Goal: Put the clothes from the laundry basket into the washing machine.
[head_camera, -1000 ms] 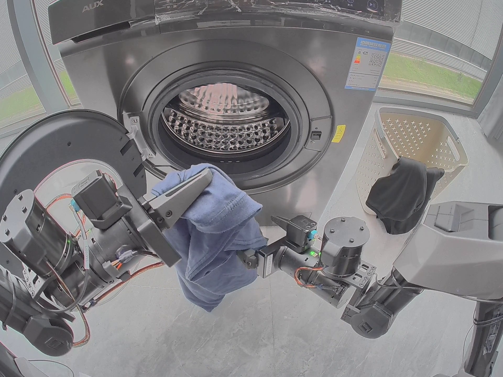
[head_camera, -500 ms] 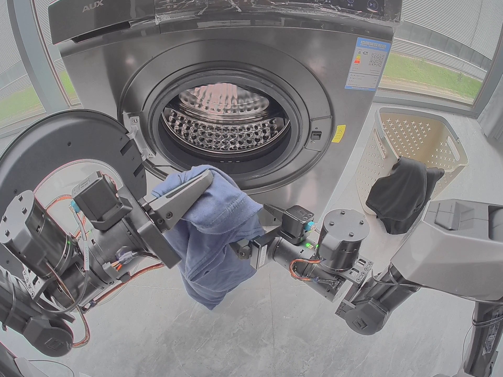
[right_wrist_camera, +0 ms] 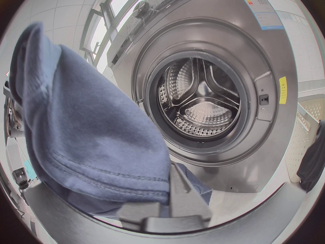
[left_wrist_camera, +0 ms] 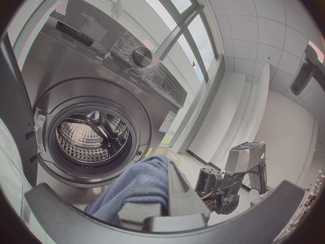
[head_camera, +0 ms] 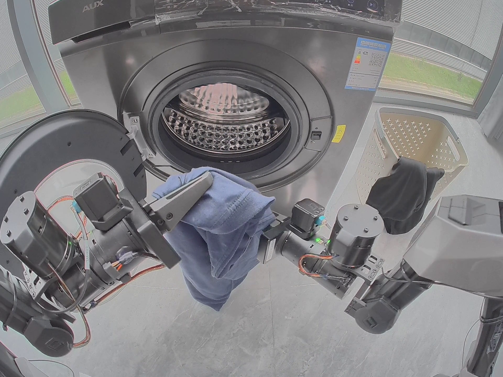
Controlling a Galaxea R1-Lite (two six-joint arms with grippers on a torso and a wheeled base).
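1. Firmly, the left end effector [head_camera: 200, 186] is clamped on the blue garment's [head_camera: 225, 226] upper fold. The right end effector [head_camera: 267, 231] pinches its side edge.
2. That garment hangs between them, just below the washing machine's [head_camera: 335, 69] open drum mouth [head_camera: 225, 124], over open floor [head_camera: 272, 331].
3. Door [head_camera: 68, 142] swung wide at left. At right is the laundry basket [head_camera: 419, 132], with a black garment [head_camera: 403, 195] draped over its rim.
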